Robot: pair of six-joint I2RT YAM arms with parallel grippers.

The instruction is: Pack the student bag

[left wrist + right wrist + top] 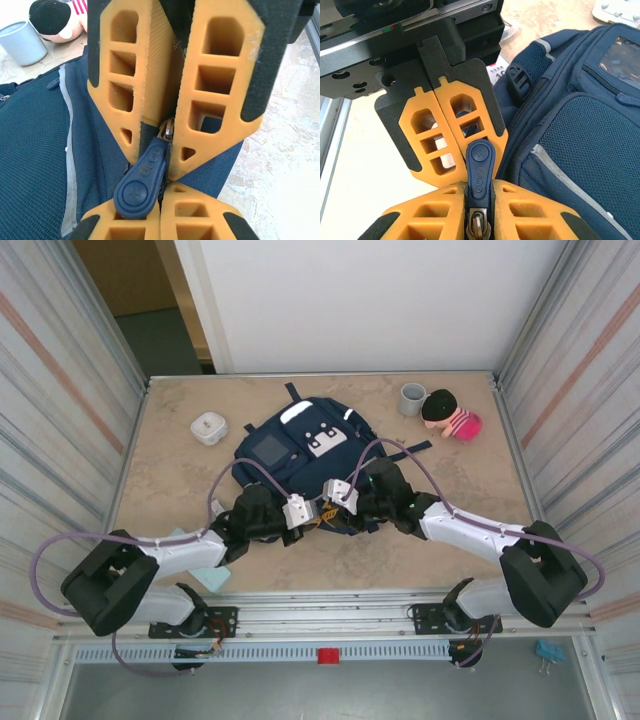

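Clearly early: nearest, the right fingers stand part open around a navy rubber zipper pull, tip to tip with the left fingers, which are pressed together. Just beyond them the large navy fabric backpack lies flat on the surface, seemingly unopened. Farther off, a grey cup, a black-haired plush doll and a small white box wait unpacked.

Beige marbled table with navy student bag, white box, grey cup, plush doll, teal cloth.
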